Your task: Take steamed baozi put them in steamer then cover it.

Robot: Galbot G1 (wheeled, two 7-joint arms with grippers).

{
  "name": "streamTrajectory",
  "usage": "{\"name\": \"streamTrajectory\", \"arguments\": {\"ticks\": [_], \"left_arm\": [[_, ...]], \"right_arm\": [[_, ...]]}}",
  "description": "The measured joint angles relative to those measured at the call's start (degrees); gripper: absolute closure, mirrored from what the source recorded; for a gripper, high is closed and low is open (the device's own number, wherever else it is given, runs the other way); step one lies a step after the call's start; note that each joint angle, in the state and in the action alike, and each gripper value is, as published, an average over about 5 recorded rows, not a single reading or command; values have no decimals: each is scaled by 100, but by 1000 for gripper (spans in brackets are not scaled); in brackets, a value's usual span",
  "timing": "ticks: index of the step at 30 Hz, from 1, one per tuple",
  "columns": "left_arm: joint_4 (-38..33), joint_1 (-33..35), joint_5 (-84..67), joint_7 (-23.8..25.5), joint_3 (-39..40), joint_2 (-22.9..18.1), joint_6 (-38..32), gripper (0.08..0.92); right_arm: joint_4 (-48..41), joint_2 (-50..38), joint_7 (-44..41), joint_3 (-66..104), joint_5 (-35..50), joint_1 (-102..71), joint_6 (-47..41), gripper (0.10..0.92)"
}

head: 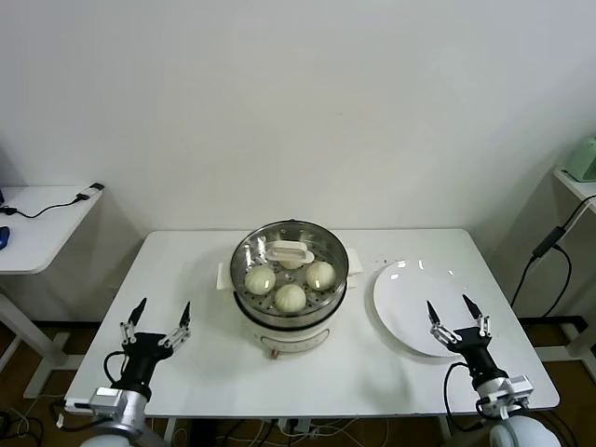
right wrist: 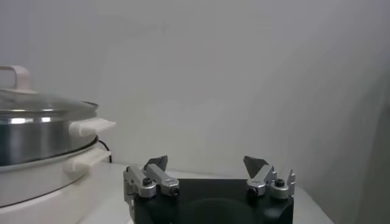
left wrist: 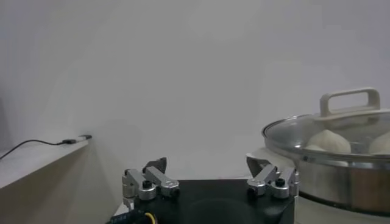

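Note:
The steel steamer (head: 290,312) stands on its cream-white base at the table's middle. The glass cover (head: 319,245) with its cream handle (head: 289,250) sits on it. Several baozi (head: 260,277) show through the glass. In the left wrist view the steamer (left wrist: 341,182), cover (left wrist: 292,131) and a baozi (left wrist: 329,141) show. In the right wrist view the steamer (right wrist: 36,137) and cover (right wrist: 42,100) show. My left gripper (head: 159,315) (left wrist: 209,164) is open and empty near the table's front left. My right gripper (head: 451,312) (right wrist: 207,163) is open and empty at the front right.
A flat white plate (head: 410,312) lies right of the steamer, with my right gripper over its front edge. A side desk (head: 42,223) with a cable stands at the far left. A dark cable (head: 549,247) hangs at the right beyond the table.

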Motion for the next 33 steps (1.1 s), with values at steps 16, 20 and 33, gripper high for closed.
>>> {"name": "streamTrajectory", "arguments": {"ticks": [16,20,33], "left_arm": [[96,-57,90,-5,13,-92,-18,177],[123,-73,104,-1,12,-104,-24,177],[181,-130,196,-5,-5,-108,-39,177]], "right_arm": [[89,39,84,-71,-33,-22,-47,203],[95,40,99,-57,-34,-22,-46,203],[55,82,76,-76,-80,-7,2,203]]}}
